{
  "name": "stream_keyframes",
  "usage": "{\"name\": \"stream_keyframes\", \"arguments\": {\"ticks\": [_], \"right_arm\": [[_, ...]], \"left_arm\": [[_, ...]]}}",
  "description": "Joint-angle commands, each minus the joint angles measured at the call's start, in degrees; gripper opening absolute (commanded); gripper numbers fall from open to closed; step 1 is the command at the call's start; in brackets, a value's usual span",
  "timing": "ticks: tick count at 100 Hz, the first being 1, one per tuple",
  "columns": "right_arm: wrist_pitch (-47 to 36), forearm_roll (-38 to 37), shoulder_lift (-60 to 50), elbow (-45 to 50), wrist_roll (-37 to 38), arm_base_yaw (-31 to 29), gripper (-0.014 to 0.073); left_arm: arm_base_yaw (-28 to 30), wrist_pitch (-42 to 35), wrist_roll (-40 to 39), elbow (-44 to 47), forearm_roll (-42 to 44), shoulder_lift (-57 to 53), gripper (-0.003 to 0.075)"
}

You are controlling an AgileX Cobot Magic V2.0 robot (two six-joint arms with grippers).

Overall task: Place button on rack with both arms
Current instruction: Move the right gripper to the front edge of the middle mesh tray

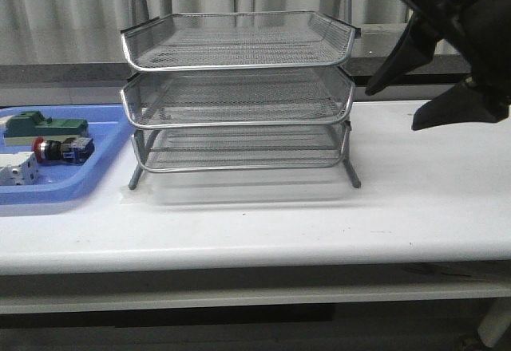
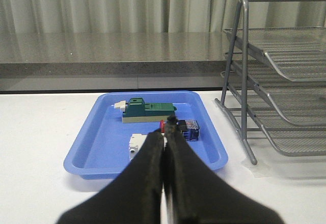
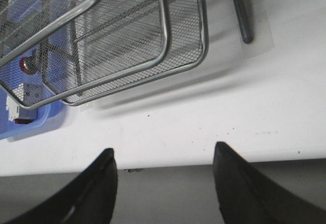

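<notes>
The button (image 1: 56,149) lies on its side in the blue tray (image 1: 104,167) at the left, red cap to the left and blue block to the right. The silver three-tier rack (image 1: 239,68) stands mid-table, all tiers empty. My left gripper (image 2: 164,131) is shut and empty, above the table just in front of the tray, its tips pointing at the button (image 2: 189,129) and hiding part of it. My right gripper (image 1: 393,110) is open and empty, raised to the right of the rack's upper tiers. In the right wrist view it (image 3: 164,155) hangs over the table's front edge.
A green block (image 1: 44,125) and a white block (image 1: 17,169) lie in the tray beside the button. The rack's legs (image 1: 353,177) stand on the white table. A grey ledge and curtain run behind.
</notes>
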Motion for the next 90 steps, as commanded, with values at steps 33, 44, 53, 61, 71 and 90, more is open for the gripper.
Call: {"name": "stream_keyframes", "arguments": {"ticks": [33, 44, 53, 61, 71, 90], "right_arm": [[2.61, 31.48, 10.73, -8.2, -26.95, 0.04, 0.0435], [4.61, 38.98, 14.05, -9.64, -33.36, 0.04, 0.0435], [5.07, 43.56, 16.45, -10.12, -36.41, 0.04, 0.0435], [5.53, 45.26, 18.19, -10.4, -37.27, 0.04, 0.0435], [6.52, 45.64, 19.82, -10.74, -37.39, 0.04, 0.0435], [8.21, 45.85, 21.42, -12.67, -39.28, -0.02, 0.0435]], "left_arm": [[0.05, -4.88, -0.57, 2.64, -0.04, -1.98, -0.002], [0.05, -4.88, -0.57, 2.64, -0.04, -1.98, -0.002], [0.05, -4.88, -0.57, 2.64, -0.04, -1.98, -0.002], [0.05, -4.88, -0.57, 2.64, -0.04, -1.98, -0.002], [0.05, -4.88, -0.57, 2.64, -0.04, -1.98, -0.002], [0.05, -4.88, -0.57, 2.64, -0.04, -1.98, -0.002]]}}
